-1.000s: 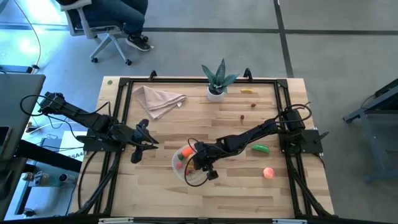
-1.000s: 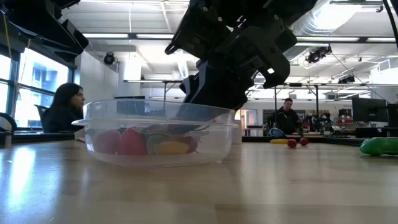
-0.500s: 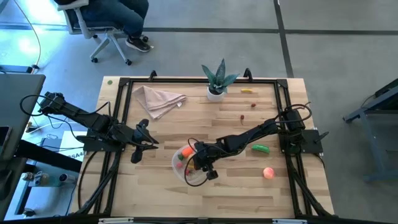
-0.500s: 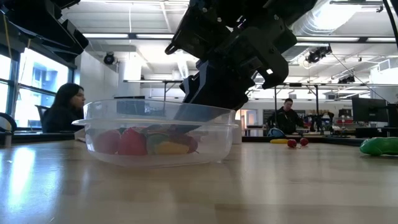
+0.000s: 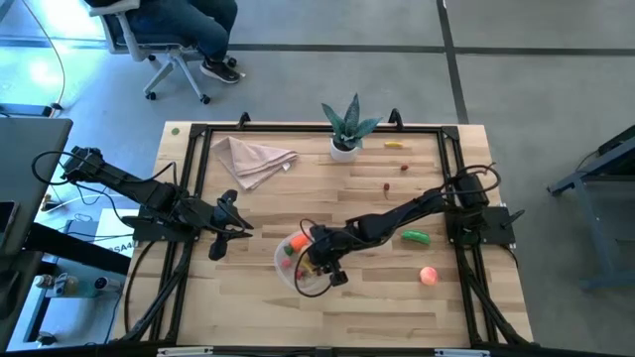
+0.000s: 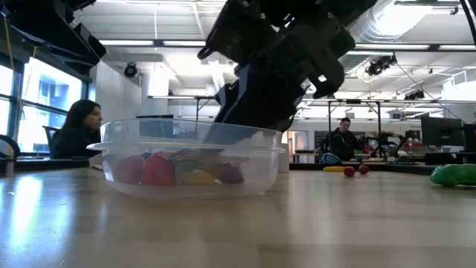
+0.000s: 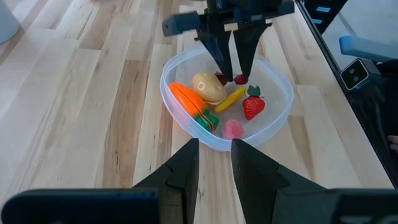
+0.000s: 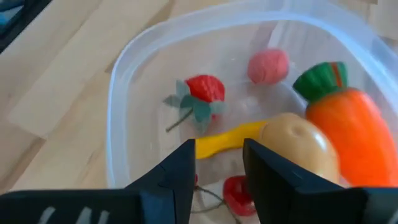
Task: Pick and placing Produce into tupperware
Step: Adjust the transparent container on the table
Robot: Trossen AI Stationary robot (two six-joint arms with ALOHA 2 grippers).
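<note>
The clear round tupperware [image 5: 306,266] sits near the table's middle. It holds an orange carrot [image 7: 189,101], a pale potato-like piece [image 7: 208,87], a yellow strip [image 7: 229,99], a strawberry [image 7: 252,107] and a pink berry [image 7: 233,129]. My right gripper [image 7: 234,74] hangs over the tub, fingers pointing down and open. A tiny red piece [image 8: 235,191] lies on the tub floor under the gap. My left gripper [image 5: 236,226] waits mostly shut, left of the tub. A green cucumber [image 5: 416,236], pink peach [image 5: 429,276], banana [image 5: 394,145] and red pieces [image 5: 405,167] lie on the table.
A green spiky plant in a white pot [image 5: 345,129] stands at the far edge. A beige napkin [image 5: 253,159] lies at the far left. A black frame [image 5: 298,129] rims the table. People sit in the room beyond. Bare wood lies near the front edge.
My right gripper has shifted slightly above the tub. In the low view a small dark red piece now lies on the tub floor beside the yellow strip, where none lay before.
</note>
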